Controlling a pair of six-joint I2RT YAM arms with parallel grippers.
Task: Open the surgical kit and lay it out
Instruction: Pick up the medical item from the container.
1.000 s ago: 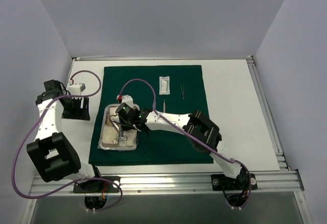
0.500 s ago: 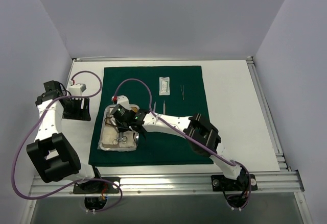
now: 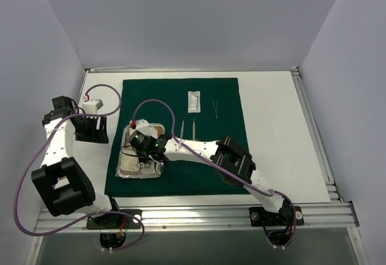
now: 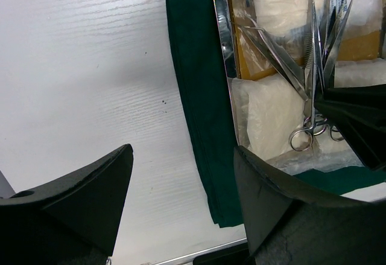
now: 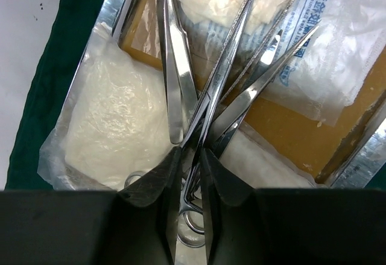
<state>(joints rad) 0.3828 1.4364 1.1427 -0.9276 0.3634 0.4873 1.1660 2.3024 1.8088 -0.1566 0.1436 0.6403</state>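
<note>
- Right gripper (image 5: 190, 155): fingers are narrowly parted astride the forceps (image 5: 224, 66) shank, just above the ring handles; whether the steel is pinched cannot be told.
- Left gripper (image 4: 183, 151): spread wide and empty, beside the green drape (image 4: 193, 96).
- Steel tray (image 3: 128, 133): set on the drape's left part, instruments inside.
- Risk: the crossed scissors (image 5: 176, 54) may be caught and dragged out together, since the shanks overlap.

The drape (image 3: 211, 150) lies on the bench (image 3: 271, 132). On its left part sits the tray (image 5: 113, 10), holding scissors (image 5: 175, 66) and forceps (image 5: 229, 60) crossed over gauze (image 5: 114, 120). Behind and right lie a packet (image 3: 193, 100) and tweezers (image 3: 215, 108).
</note>
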